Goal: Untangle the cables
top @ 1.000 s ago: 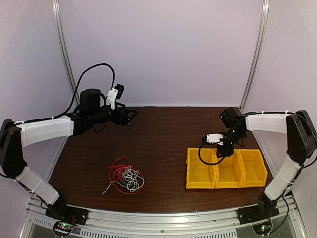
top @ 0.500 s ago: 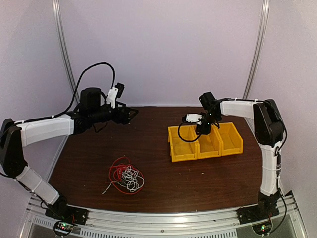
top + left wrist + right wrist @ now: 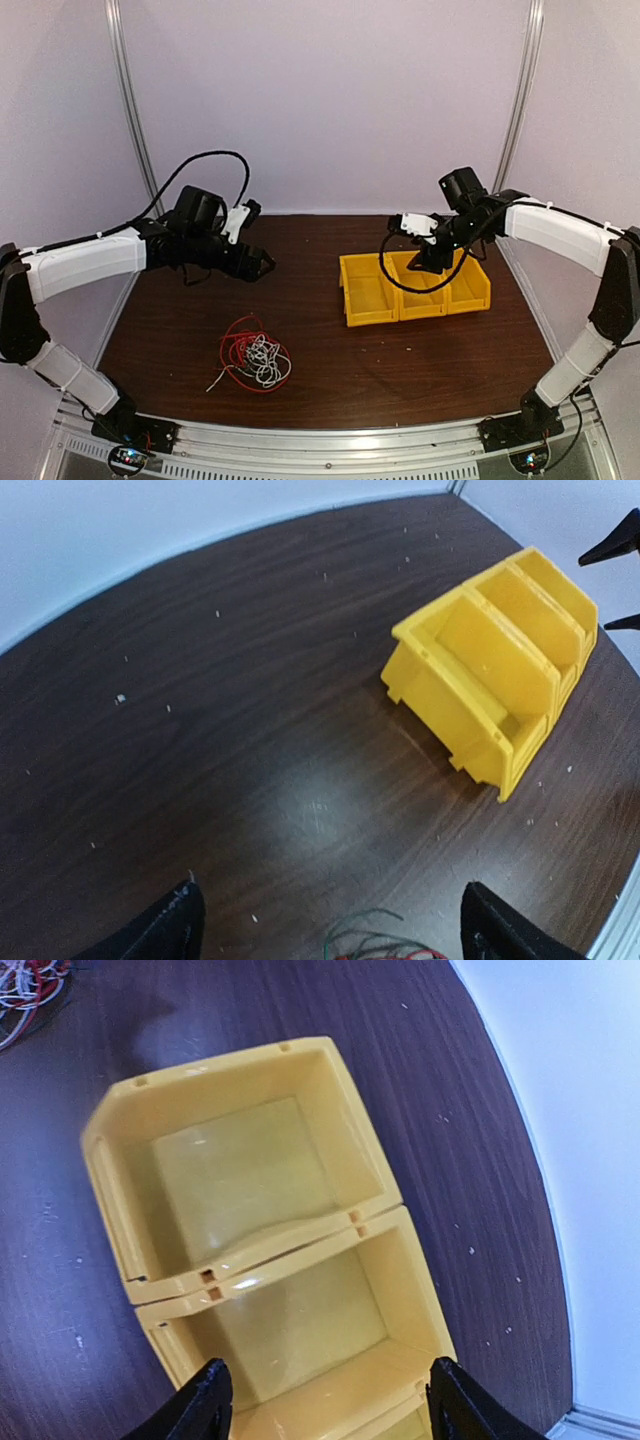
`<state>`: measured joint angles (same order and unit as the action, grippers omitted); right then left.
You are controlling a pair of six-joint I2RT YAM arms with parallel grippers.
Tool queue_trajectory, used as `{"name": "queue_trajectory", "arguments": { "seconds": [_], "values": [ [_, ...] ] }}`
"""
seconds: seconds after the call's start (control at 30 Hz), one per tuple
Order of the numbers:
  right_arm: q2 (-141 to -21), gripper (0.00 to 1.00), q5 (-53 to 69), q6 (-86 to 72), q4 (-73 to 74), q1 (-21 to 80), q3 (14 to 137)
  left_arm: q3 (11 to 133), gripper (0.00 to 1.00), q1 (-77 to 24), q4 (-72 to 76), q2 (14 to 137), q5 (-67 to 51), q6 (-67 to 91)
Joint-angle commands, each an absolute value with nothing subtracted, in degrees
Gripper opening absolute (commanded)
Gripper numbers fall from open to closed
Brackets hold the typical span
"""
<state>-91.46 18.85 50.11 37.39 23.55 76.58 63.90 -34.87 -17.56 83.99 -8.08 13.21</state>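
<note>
With the left gripper (image 3: 263,265) and right gripper (image 3: 423,263) both spread open and empty, we judge untangling not yet begun: next we must descend to the cables (image 3: 254,357), clumped toward the near-left corner of the worktop (image 3: 340,345).

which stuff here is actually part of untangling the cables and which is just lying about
For the job:
cables, a red and white clump
left gripper, open
right gripper, open

Lying about:
three joined yellow bins, which look empty
table
</note>
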Motion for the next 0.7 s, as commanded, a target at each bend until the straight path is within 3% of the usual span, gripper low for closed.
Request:
{"name": "queue_trajectory", "arguments": {
  "seconds": [0.0,0.2,0.43,0.67],
  "values": [
    [-89.51,0.63,28.55,46.41,36.08,30.31,71.48,58.12,0.9,-34.63,-23.81,79.65,-13.15,15.98],
    [-96.0,0.49,30.13,43.77,34.6,43.77,77.85,52.49,0.93,-32.3,-22.34,77.05,-6.7,18.33],
    [-113.33,0.45,29.61,41.64,39.19,54.94,101.16,52.61,0.92,-20.1,-17.31,79.48,-3.22,18.19],
    [-124.22,0.4,31.89,39.29,38.07,60.14,112.64,49.75,0.92,-16.31,-11.41,74.76,-0.91,17.4]
  ]
}}
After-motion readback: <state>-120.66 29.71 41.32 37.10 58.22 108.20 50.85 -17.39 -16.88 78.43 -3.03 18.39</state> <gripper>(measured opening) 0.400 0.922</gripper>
